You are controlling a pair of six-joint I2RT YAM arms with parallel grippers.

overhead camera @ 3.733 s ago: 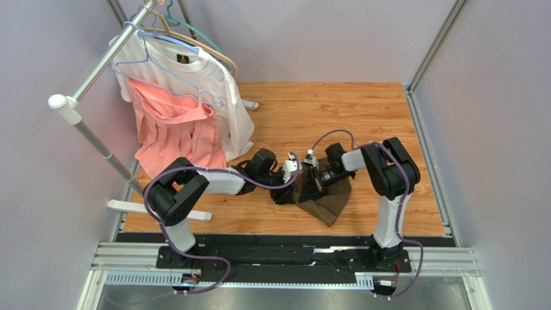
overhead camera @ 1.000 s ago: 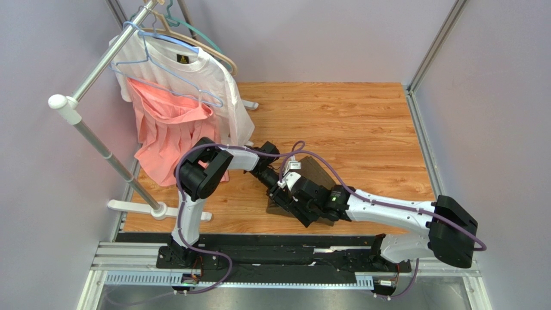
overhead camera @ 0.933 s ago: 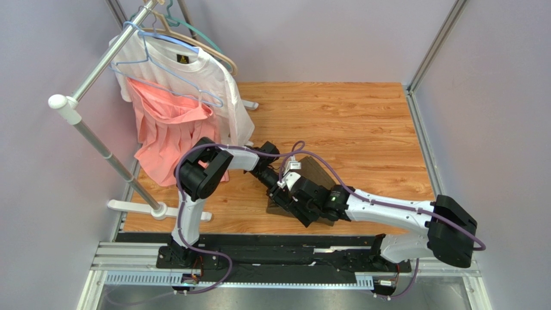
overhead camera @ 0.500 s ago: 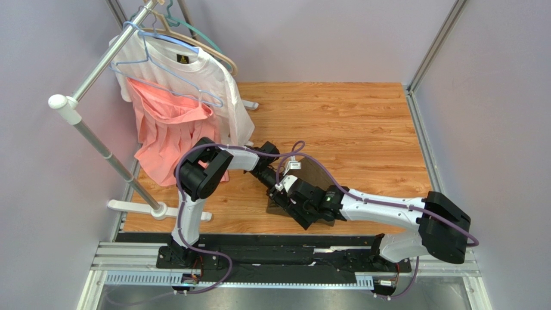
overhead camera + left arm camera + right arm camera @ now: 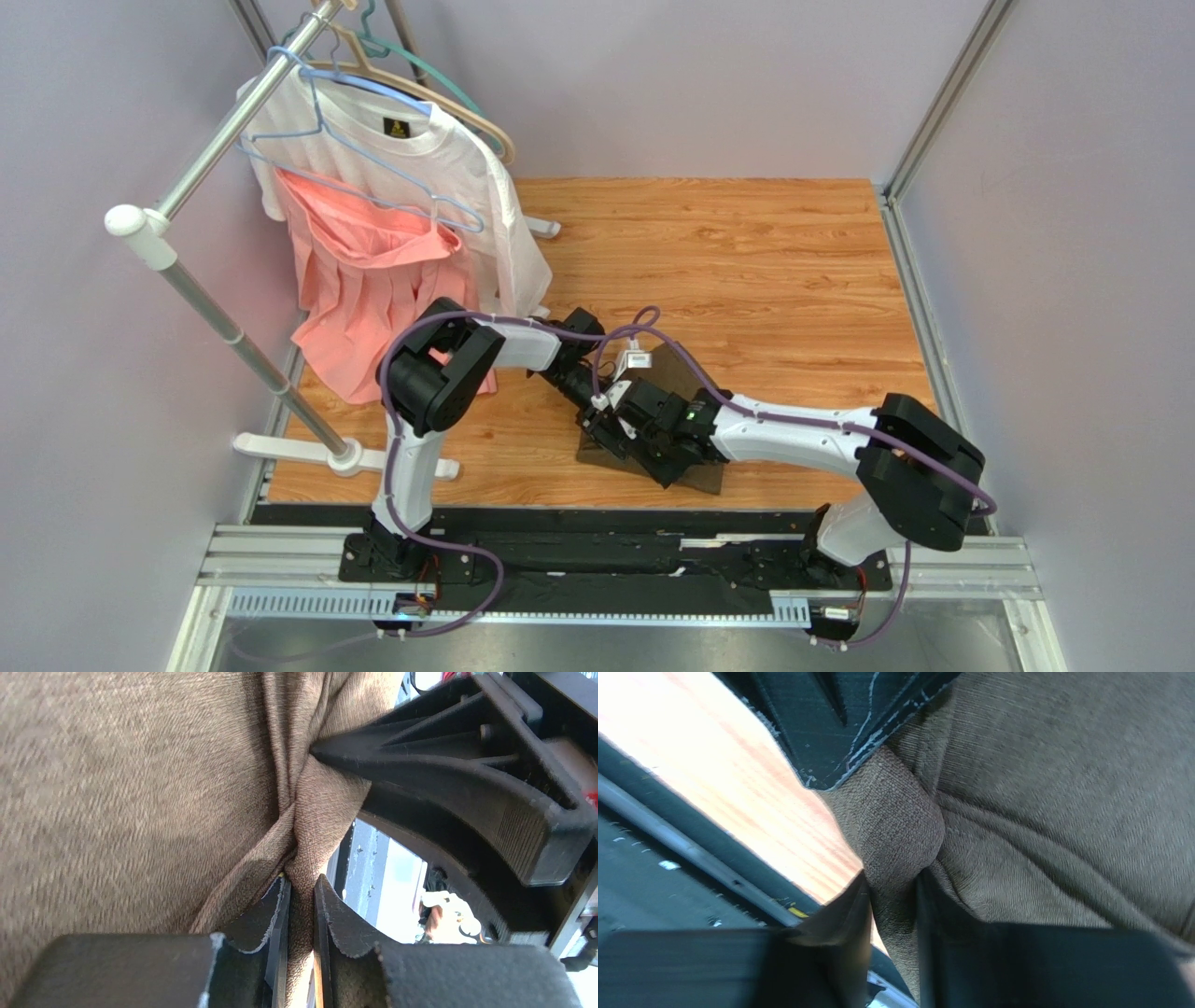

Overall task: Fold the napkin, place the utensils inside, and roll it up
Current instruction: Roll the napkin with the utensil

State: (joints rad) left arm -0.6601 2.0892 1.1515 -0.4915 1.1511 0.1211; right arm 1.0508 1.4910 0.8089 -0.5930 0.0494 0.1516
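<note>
The dark olive-brown napkin (image 5: 697, 378) lies bunched on the wooden table near its front edge, mostly under both arms. My left gripper (image 5: 601, 408) is shut on a pinched fold of the napkin (image 5: 140, 777); its fingertips (image 5: 302, 892) clamp the cloth. My right gripper (image 5: 622, 423) is closing on another fold of the napkin (image 5: 1074, 777), right beside the left gripper's fingers (image 5: 829, 721); its own fingertips are at the cloth (image 5: 896, 896). The knife and fork are out of view.
A clothes rack (image 5: 211, 133) at the left holds a white T-shirt (image 5: 449, 168) and a pink garment (image 5: 372, 287); its foot (image 5: 337, 455) rests on the table's left front. The black front rail (image 5: 617, 539) lies just below the napkin.
The right arm's elbow has swung in toward the left and up; the left gripper has shut on the napkin and the right is closing on it at the same spot. Earlier the arms stood differently, with the napkin spread wider.
</note>
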